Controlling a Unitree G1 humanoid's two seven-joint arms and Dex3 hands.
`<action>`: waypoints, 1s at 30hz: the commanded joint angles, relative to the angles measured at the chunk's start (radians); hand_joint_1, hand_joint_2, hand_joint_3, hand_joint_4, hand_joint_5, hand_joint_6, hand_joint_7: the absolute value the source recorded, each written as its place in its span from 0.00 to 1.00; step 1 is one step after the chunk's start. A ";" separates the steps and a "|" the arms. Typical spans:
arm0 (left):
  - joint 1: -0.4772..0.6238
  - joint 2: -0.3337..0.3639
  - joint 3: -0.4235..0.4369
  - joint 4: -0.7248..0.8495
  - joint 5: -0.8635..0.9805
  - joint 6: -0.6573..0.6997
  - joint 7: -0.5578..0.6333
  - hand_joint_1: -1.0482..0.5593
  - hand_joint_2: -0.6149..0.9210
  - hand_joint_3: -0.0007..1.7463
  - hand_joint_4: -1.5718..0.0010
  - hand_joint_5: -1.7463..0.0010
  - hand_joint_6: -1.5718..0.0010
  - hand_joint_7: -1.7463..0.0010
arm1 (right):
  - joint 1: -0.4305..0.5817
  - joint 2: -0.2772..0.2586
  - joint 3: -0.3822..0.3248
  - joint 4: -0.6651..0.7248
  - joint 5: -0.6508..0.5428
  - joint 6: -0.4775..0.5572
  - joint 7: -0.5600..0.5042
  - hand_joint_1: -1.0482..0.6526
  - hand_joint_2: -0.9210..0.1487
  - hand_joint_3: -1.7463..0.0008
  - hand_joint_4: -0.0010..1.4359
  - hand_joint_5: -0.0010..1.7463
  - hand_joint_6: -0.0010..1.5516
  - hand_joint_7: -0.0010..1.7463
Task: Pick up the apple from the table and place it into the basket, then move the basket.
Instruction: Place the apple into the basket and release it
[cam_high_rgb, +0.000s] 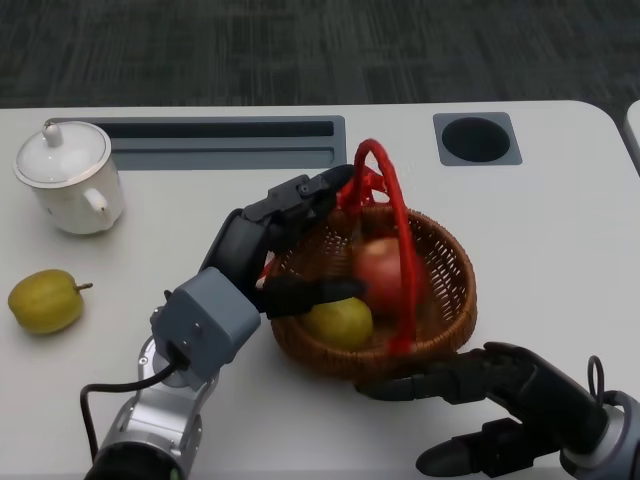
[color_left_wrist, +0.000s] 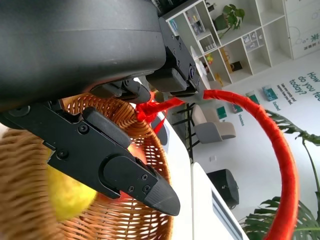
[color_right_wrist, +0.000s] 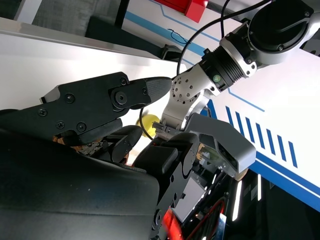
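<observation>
Wicker basket (cam_high_rgb: 440, 300), light but loaded, lifts best by its stiff red handle (cam_high_rgb: 400, 230); left hand (cam_high_rgb: 290, 240) is open by its rim.

Looks like an office or showroom-type space, not a home.

A white desk (cam_high_rgb: 560, 230) with a built-in cable tray (cam_high_rgb: 220, 142) and a round grommet hole (cam_high_rgb: 477, 139) is seen over grey carpet (cam_high_rgb: 300, 45). In the left wrist view, white cube shelving (color_left_wrist: 235, 35), a grey armchair (color_left_wrist: 212, 125), potted plants (color_left_wrist: 230, 14) and lettering printed on the wall (color_left_wrist: 305, 82) are shown.
</observation>
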 joint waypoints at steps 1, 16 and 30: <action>-0.009 0.017 0.006 -0.022 0.002 -0.011 0.002 0.16 0.89 0.00 0.74 1.00 0.70 1.00 | 0.004 -0.009 -0.004 -0.005 0.008 -0.004 -0.006 0.41 0.00 0.93 0.52 0.01 0.45 0.01; 0.273 0.121 0.023 -0.482 0.016 0.063 -0.008 0.34 0.96 0.01 0.69 0.99 0.66 0.99 | -0.064 -0.152 -0.027 -0.135 0.143 -0.050 0.043 0.39 0.00 0.91 0.52 0.00 0.46 0.00; 0.565 0.245 0.091 -0.887 -0.036 0.112 -0.038 0.32 0.94 0.00 0.66 0.99 0.64 1.00 | -0.302 -0.228 -0.127 0.026 0.241 -0.081 0.265 0.33 0.00 0.98 0.59 0.01 0.51 0.01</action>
